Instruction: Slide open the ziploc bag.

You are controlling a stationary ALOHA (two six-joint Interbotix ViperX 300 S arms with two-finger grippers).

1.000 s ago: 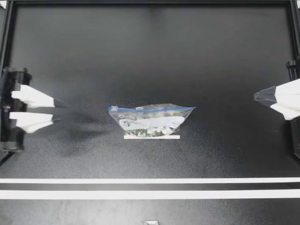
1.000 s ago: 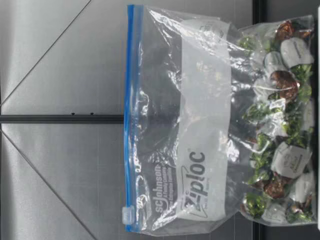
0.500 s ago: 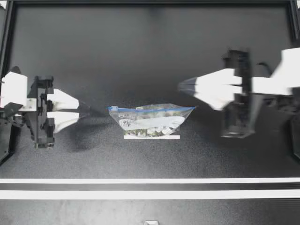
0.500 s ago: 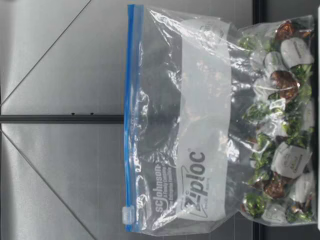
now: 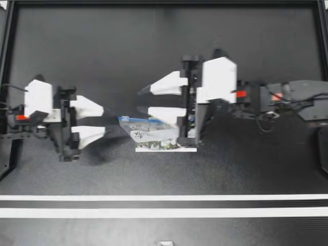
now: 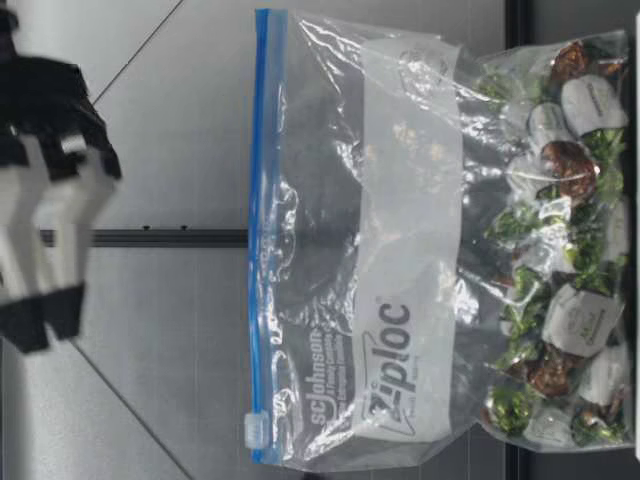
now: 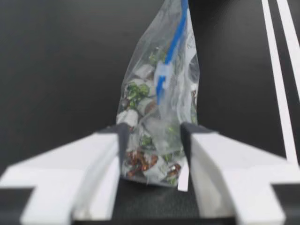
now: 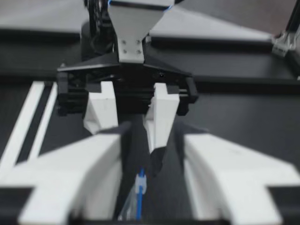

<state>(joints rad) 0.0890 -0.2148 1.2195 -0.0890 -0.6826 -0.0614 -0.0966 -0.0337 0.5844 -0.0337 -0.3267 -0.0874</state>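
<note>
- The ziploc bag (image 5: 151, 136) stands upright at the centre of the top view on the tabletop (image 5: 164, 51), its blue zip running left to right.
- Its slider (image 5: 123, 119) sits at the left end, just ahead of the left tool (image 5: 104, 121), whose fingers are apart; this arm is nearer.
- The right tool (image 5: 139, 101), fingers apart, hovers above the zip and holds nothing.

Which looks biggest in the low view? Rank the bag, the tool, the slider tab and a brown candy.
1. bag
2. tool, though its distance from the camera is unclear
3. brown candy
4. slider tab
</note>
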